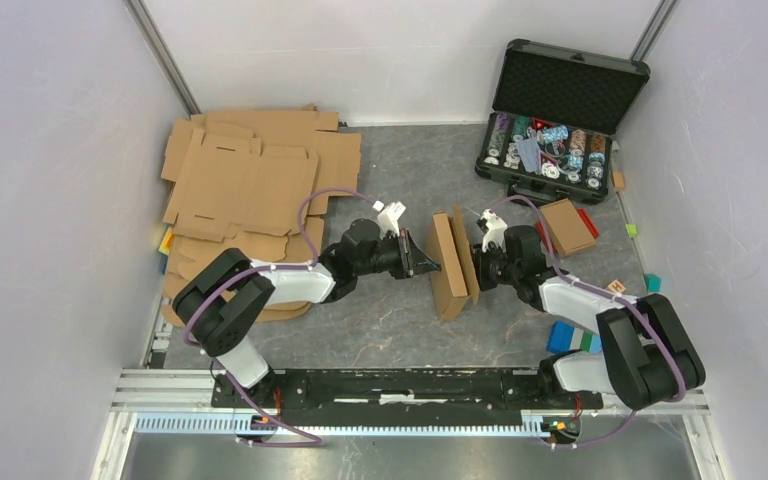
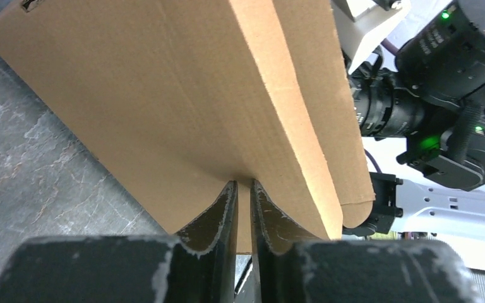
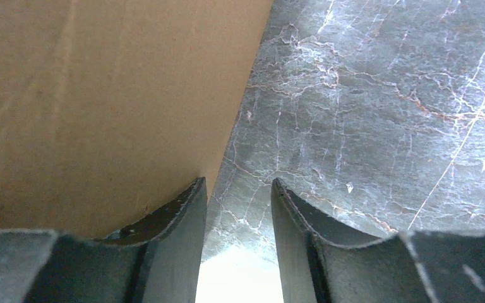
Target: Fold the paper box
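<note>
The paper box is seen on edge on the desk, flanked by the spread, empty right fingers and the left fingers, whose grip cannot be told.

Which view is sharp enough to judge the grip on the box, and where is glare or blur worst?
Top external: evenly lit, sharp, soft shadows, but the paper box is small. Left wrist: cardboard crisp at the jaws, jaw bases blurred. Right wrist: table veining sharp, box face close and soft, a blown-out white patch low between the jaws.
</note>
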Motion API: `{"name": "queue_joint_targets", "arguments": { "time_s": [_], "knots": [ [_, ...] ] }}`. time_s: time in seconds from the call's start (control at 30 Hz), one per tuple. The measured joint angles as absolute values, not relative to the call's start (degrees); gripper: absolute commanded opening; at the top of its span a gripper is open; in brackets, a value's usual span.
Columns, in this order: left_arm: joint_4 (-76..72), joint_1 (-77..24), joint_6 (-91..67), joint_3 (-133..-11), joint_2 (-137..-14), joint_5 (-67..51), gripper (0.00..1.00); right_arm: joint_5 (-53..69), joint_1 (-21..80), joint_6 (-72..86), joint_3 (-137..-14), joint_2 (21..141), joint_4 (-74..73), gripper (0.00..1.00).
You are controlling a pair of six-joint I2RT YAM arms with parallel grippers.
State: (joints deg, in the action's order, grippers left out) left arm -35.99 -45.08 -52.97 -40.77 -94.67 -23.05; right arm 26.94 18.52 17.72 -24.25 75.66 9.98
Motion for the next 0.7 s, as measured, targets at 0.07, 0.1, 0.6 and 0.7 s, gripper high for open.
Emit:
{"name": "queue_joint_targets", "arguments": {
  "time_s": [0.07,0.1,0.6,0.7],
  "knots": [
    [-35.05,-45.08,-52.64,-40.77,-94.67,-23.03,0.27,26.76,18.85,17.5,-24.36,74.98,9.1,0.51],
    [-34.7,-45.08,-52.45,-40.8,-94.67,-23.03,0.27,26.55,19.09,17.26,-24.49,74.61,8.6,0.51],
    [-27.62,-45.47,-49.5,-41.69,-92.44,-22.48,0.34,15.25,26.48,11.7,-31.2,72.44,-2.55,0.56],
    [-25.76,-45.82,-48.58,-40.05,-89.3,-21.76,0.41,17.41,27.18,11.77,-31.18,71.75,-2.68,0.57]
  ]
}}
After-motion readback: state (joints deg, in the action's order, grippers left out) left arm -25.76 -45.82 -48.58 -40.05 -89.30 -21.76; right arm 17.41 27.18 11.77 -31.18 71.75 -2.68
